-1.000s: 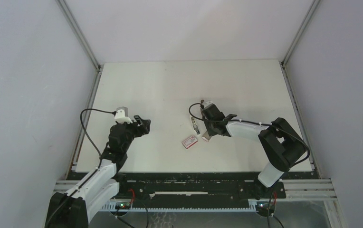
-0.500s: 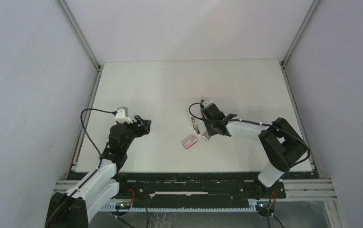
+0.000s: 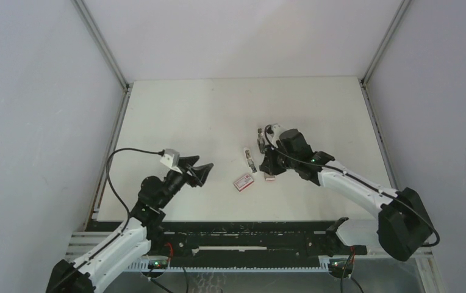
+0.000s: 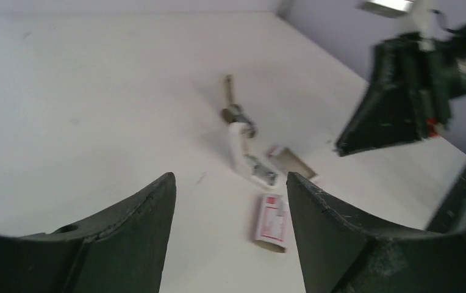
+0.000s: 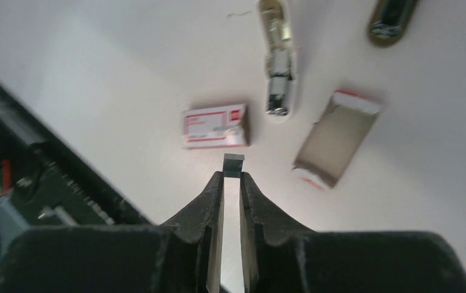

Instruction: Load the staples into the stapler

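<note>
The stapler [image 5: 277, 79] lies opened on the table, white with grey metal showing inside; it also shows in the top view as the stapler [image 3: 250, 160]. My right gripper [image 5: 231, 176] hovers well above the table near it, shut on a short strip of staples [image 5: 233, 165] that sticks out past its tips. The flat grey tray [image 5: 339, 137] lies right of the stapler. In the top view the right gripper [image 3: 267, 166] is over that tray. My left gripper [image 3: 199, 173] is open, holds nothing and faces the stapler [image 4: 243, 146] from the left.
A red-and-white box sleeve [image 3: 243, 181] lies just in front of the stapler, between the two grippers. A dark oval piece [image 5: 392, 18] lies beyond the tray. The table's near edge and black rail [image 5: 41, 183] are close behind the right gripper.
The right gripper closed on a staple strip and its arm swung outward to the right. The left arm came nearer the front edge and reached right, toward the box sleeve.
</note>
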`<state>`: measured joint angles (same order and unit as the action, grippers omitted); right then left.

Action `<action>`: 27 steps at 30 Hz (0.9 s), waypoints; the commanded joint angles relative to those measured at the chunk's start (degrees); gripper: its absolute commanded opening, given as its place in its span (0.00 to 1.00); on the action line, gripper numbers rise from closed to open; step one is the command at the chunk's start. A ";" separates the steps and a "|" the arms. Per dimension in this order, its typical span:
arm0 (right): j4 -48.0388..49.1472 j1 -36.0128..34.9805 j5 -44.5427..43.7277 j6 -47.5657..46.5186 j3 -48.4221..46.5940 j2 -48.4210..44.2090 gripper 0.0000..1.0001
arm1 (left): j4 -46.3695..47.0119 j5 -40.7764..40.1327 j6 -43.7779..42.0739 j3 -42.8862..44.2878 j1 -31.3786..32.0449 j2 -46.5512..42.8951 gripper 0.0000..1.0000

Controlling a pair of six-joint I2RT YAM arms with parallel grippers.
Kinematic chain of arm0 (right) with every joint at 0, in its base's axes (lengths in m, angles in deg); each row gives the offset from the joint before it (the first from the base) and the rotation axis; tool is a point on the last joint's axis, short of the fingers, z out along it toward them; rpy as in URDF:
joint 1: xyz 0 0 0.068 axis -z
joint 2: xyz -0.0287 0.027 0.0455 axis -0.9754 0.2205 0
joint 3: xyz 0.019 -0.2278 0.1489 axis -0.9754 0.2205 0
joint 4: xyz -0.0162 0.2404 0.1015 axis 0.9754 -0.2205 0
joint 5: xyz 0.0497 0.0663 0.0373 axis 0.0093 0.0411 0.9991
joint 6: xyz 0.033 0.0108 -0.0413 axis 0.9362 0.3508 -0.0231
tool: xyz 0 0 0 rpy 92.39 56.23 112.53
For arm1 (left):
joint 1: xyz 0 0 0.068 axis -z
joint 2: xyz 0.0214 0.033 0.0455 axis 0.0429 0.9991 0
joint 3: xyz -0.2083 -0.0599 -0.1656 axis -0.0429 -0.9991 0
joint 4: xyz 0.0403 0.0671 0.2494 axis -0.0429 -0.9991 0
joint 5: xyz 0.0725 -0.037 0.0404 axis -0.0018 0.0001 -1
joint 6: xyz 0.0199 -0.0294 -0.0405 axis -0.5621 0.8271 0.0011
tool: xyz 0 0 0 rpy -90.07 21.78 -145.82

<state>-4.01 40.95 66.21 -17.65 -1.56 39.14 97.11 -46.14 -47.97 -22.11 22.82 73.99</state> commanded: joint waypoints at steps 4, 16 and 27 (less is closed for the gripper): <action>7.97 1.33 24.63 11.00 3.86 -9.43 0.12 | 12.28 3.96 -12.05 1.32 18.33 1.79 0.71; 18.16 2.74 40.76 22.54 8.36 -15.63 0.13 | 13.57 -3.49 -24.90 6.82 33.64 5.83 0.69; 22.45 2.29 43.05 26.22 9.25 -16.76 0.13 | 15.12 -1.54 -29.06 10.38 37.94 10.40 0.56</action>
<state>14.20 43.44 107.48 6.76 7.97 23.93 109.29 -48.19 -73.81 -15.55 59.71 83.59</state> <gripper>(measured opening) 0.127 0.577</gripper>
